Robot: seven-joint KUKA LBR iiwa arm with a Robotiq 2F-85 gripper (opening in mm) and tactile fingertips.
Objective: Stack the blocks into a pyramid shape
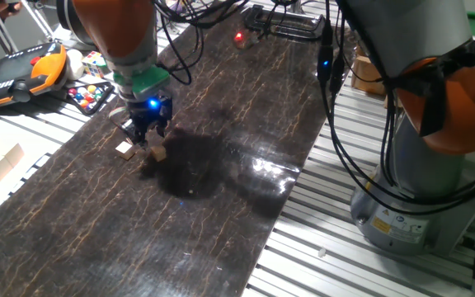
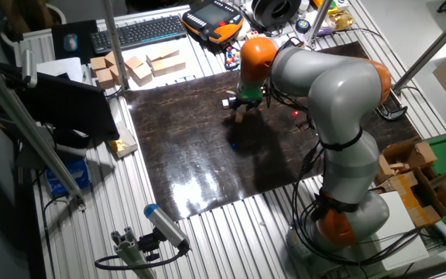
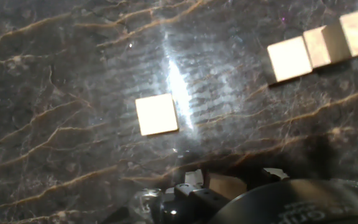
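Your claw is hanging low over the left part of the dark marbled bench, its blue light glowing; it is part open, though in the hand view a tan block is sitting right at the base of the fingers, partly hidden; in one fixed view two of the blocks are lying by the fingers, one just to the left and one right under the tips; the hand view is showing a lone cube flat on the bench, and well apart at the upper right a row of cubes touching side by side; the larger pale wooden blocks are sitting beyond the bench's edge near the keyboard.
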